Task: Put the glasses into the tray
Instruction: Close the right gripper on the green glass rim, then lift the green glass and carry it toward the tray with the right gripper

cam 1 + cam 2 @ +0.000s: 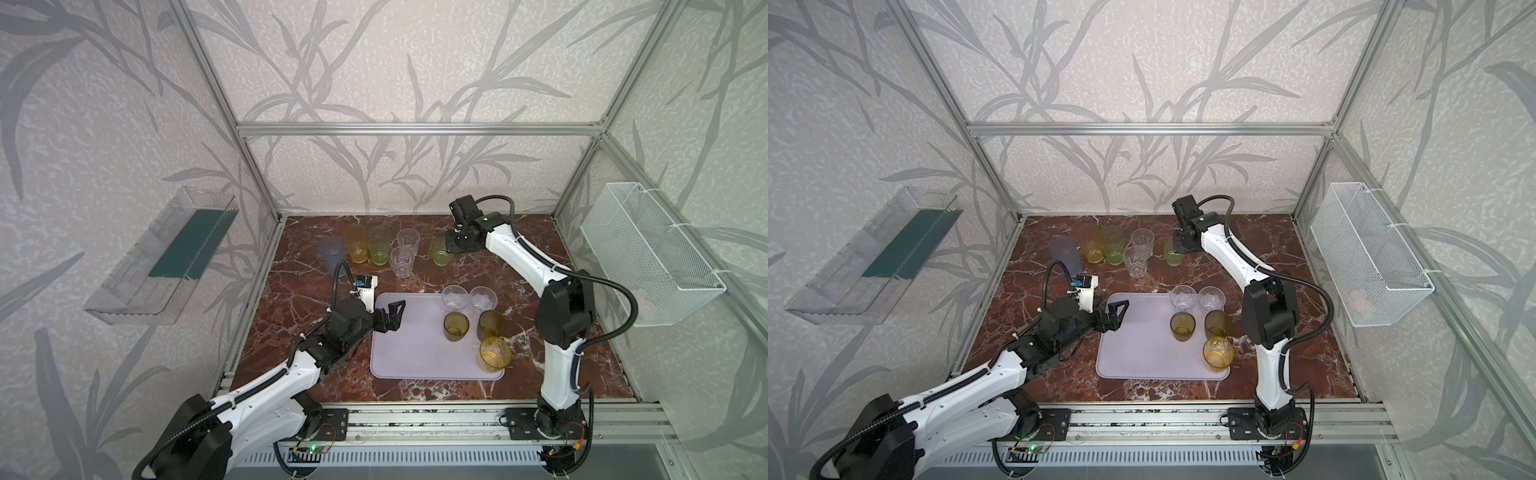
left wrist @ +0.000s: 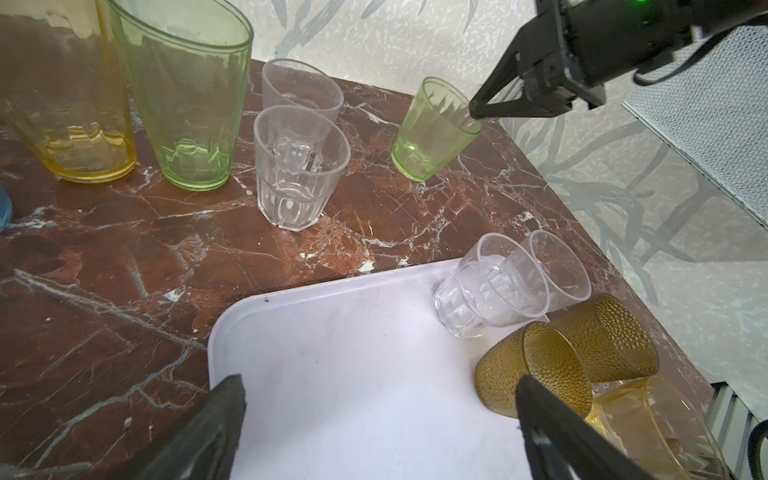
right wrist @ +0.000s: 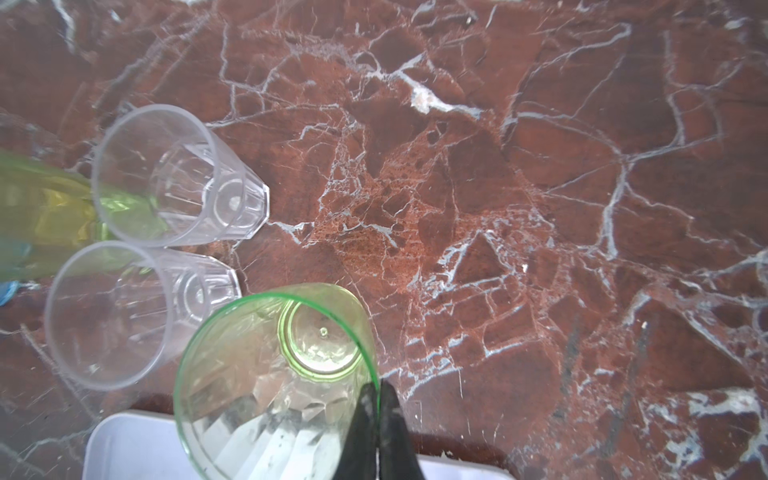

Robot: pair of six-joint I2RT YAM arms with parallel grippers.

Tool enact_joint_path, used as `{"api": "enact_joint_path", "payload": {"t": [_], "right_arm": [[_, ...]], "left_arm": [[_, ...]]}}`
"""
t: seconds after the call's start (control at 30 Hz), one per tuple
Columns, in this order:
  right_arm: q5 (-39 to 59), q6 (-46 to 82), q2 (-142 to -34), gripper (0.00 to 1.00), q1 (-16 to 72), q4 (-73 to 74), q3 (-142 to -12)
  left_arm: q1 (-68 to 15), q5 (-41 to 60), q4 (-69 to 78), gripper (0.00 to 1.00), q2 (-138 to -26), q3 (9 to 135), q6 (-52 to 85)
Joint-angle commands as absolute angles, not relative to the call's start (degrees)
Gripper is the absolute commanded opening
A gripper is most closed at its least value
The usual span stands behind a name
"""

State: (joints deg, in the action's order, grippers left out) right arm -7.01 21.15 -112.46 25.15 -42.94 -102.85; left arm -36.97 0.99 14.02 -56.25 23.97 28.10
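A clear plastic bin with a green bottom hangs on the wall far to the left of the flat pale lilac rectangular tray, which lies on the red-brown marble tabletop. Beyond the tray's far left corner stands a taller frosted blue-grey tumbler. Behind the tray's far edge, in turn, come a tall amber-yellow tumbler, a tall light green tumbler and a pair of clear faceted tumblers, one behind the other. All of these are upright and off the tray. The left gripper hovers over the tray's left edge, its jaws spread wide with nothing between them. Behind the tray's far right part, the right gripper is pinched closed on the rim of a small light green tumbler, the wall caught between its two fingers. I cannot tell whether that tumbler's base rests on the marble. Five glasses stand on the tray's right half. Two more clear faceted tumblers are side by side at its far edge, and two dark olive-brown dimpled tumblers stand just nearer. An amber-yellow patterned tumbler sits at its near right corner. A white wire mesh basket hangs on the wall well to the right of the tray.
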Motion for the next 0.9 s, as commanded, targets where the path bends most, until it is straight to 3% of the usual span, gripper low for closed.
{"api": "enact_joint_path", "payload": {"t": [0.0,0.4,0.87], "right_arm": [[-6.5,21.0,-106.0,0.0,24.9,-37.3,-98.1],[-2.8,20.8,-83.4,0.0,25.0,-35.8,-80.9],[1.6,19.7,-64.4,0.0,25.0,-45.9,-71.4]], "left_arm": [[-36.7,-1.8,8.6,0.99,-56.6,27.4,31.5],[-36.7,9.0,-0.7,0.99,-55.5,36.1,38.2],[-36.8,13.4,-6.1,0.99,-55.8,40.2,39.9]]}}
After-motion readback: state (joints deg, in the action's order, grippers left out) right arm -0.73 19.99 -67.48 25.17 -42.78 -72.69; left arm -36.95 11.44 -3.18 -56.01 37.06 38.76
